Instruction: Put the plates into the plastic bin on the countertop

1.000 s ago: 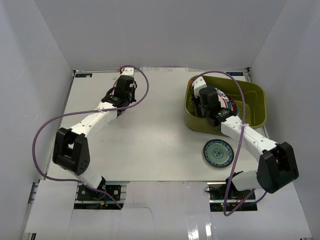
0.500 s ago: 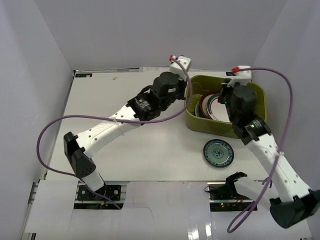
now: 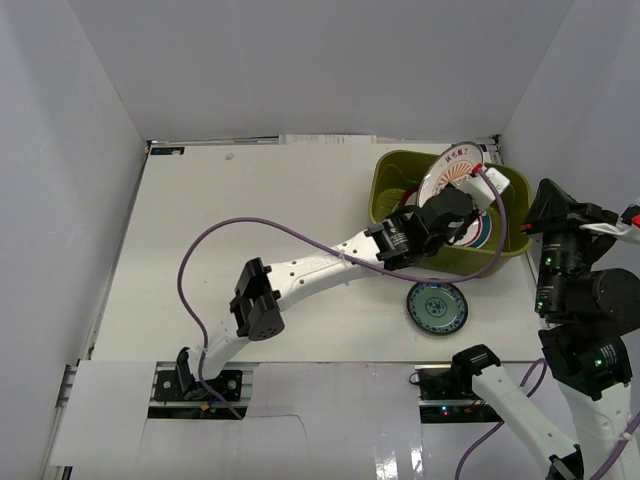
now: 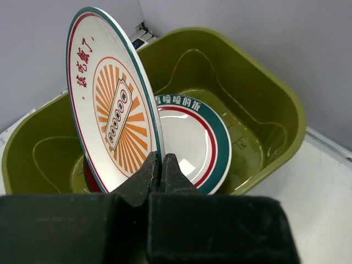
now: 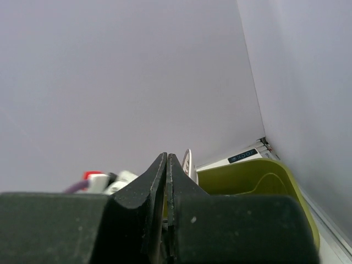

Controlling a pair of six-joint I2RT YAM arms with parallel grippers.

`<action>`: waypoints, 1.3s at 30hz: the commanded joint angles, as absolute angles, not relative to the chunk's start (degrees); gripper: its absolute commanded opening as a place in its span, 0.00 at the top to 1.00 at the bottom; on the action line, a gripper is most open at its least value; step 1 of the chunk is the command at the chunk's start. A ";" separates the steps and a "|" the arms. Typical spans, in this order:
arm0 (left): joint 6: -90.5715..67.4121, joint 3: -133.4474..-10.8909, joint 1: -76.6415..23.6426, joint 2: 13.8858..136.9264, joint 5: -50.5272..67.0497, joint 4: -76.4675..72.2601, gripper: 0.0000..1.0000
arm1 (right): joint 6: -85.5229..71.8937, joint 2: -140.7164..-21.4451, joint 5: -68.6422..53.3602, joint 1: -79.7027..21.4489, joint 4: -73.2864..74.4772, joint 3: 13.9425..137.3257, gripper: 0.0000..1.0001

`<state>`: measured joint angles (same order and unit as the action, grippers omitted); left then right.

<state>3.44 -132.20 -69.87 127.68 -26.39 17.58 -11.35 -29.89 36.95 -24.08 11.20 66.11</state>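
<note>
Countertop [image 3: 250, 200] with bin [image 3: 381, 203] and teal plate [image 3: 437, 307]

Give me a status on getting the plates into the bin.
Done: a white plate with a red-and-teal rim lies in the plastic bin. In hand: the left gripper is shut on the orange sunburst plate, held on edge over the bin. Left: setting that one down, then the small teal-white plate on the countertop in front of the bin. The right gripper is shut, holding nothing.

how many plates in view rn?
4. Orange sunburst plate pinched upright by the left gripper over the bin; a white plate and a red sliver of another inside; a teal plate on the table. More may be hidden.
</note>
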 commanded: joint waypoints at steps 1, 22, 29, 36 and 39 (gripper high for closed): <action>9.31 -137.89 -69.43 129.19 -27.69 13.80 1.00 | -11.43 -28.48 39.90 -24.17 14.23 65.31 0.92; 12.75 -134.21 -69.43 127.98 -22.06 8.18 0.08 | -12.48 -24.78 38.67 -24.35 20.74 65.21 0.75; 8.11 -125.44 -69.26 115.26 -24.25 6.94 0.09 | -11.25 -30.13 32.89 -24.43 28.20 65.75 0.66; -24.70 -91.55 -67.50 90.29 -18.47 17.05 0.18 | -14.06 -32.61 21.03 -24.35 27.08 58.98 0.64; -40.18 -71.60 -67.59 78.52 -15.48 16.09 0.22 | -14.68 -34.19 17.07 -24.35 26.63 58.71 0.64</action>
<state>-18.39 -84.16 -67.94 84.01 -19.70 12.19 -13.32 -34.44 23.35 -24.14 29.41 58.15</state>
